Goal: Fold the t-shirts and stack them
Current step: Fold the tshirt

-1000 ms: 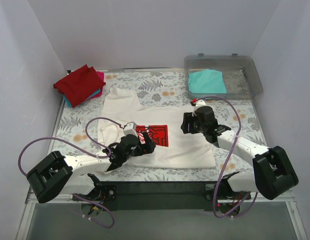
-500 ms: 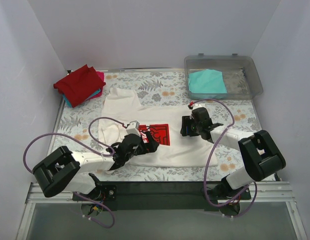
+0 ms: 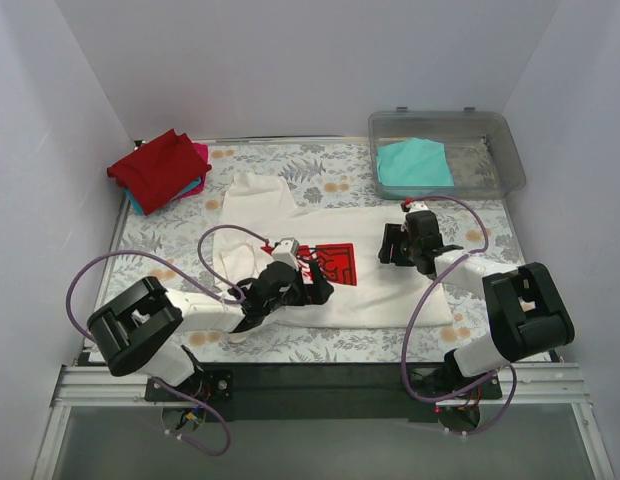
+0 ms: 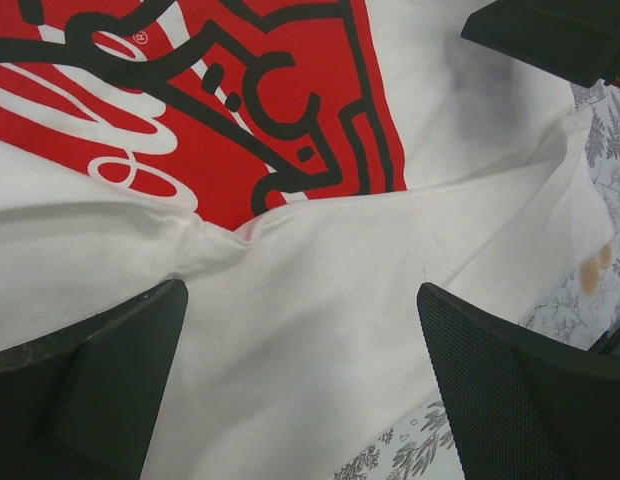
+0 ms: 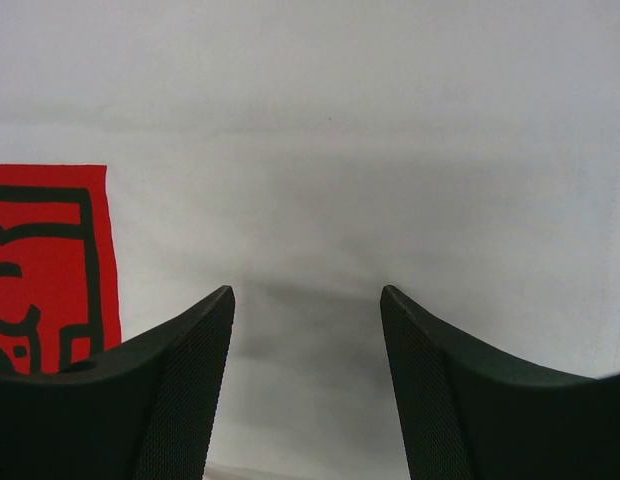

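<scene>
We see a floral counter (image 3: 320, 180), the white t-shirt (image 3: 390, 290) lying at its middle, left pincer (image 4: 300, 330) spread wide over a crease under the red print (image 4: 240, 110), right pincer (image 5: 307, 300) parted above plain cloth, folded red-topped stack (image 3: 155, 168) back left, teal tee (image 3: 413, 163) in a clear bin (image 3: 505, 160) back right.

Matt white cloth t-shirt (image 3: 390, 295)

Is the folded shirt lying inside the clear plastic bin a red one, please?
No, the folded shirt in the clear bin is teal, not red.
</scene>
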Action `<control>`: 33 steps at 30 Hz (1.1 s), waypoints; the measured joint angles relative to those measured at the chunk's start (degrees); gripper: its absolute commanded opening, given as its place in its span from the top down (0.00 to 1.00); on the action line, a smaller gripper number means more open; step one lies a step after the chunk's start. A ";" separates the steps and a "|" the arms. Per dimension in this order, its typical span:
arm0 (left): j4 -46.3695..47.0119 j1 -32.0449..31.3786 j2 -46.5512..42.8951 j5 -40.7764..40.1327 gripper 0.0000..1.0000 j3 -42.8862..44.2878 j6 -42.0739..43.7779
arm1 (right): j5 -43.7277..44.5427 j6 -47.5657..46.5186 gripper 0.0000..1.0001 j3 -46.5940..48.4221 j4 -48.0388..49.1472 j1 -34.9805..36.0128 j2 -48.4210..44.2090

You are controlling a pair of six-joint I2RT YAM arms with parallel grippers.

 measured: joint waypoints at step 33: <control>-86.23 -8.17 -22.45 -32.26 0.06 13.77 -30.53 | -7.28 -1.44 0.43 4.28 4.70 -11.28 6.34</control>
